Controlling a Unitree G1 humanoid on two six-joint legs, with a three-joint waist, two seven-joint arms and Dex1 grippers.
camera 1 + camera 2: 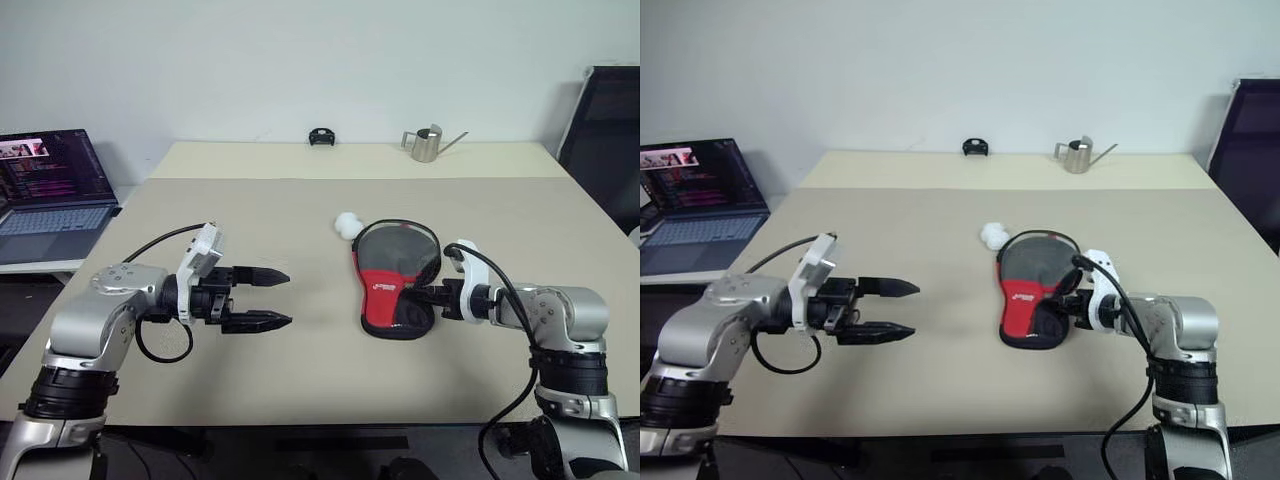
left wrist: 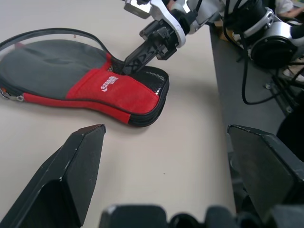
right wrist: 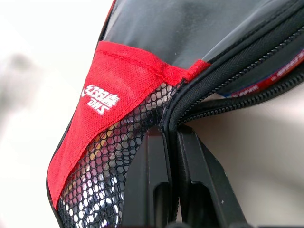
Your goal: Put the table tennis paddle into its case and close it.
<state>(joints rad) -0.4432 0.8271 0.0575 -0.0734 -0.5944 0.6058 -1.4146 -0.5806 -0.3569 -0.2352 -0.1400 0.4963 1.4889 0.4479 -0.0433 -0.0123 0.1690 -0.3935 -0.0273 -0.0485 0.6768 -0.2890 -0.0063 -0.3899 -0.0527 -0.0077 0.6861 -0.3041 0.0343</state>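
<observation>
The case [image 1: 395, 280] lies flat on the table [image 1: 300, 230], right of centre, round end far and narrow handle end near, with a white ball [image 1: 346, 224] touching its far left edge. The paddle [image 3: 266, 80] seems to be inside already: in the right wrist view a strip of red edge with white print shows through the zip gap on the case's right side, so the zip is still at least partly open.

The right gripper [image 2: 127, 65] is at the near, narrow end, its fingers pressed together on the fabric rim by the mesh pocket. The left gripper [image 1: 270, 298] hovers well to the left over bare table, fingers spread wide and holding nothing.

The case is soft fabric, light and floppy, likely to bunch or slide when pulled; the stiff paddle inside should give it some body. A pinch on the rim or the zip pull looks the best hold, with the other gripper pinning the flat round part so the zip can run. The mesh is thin and could snag.
</observation>
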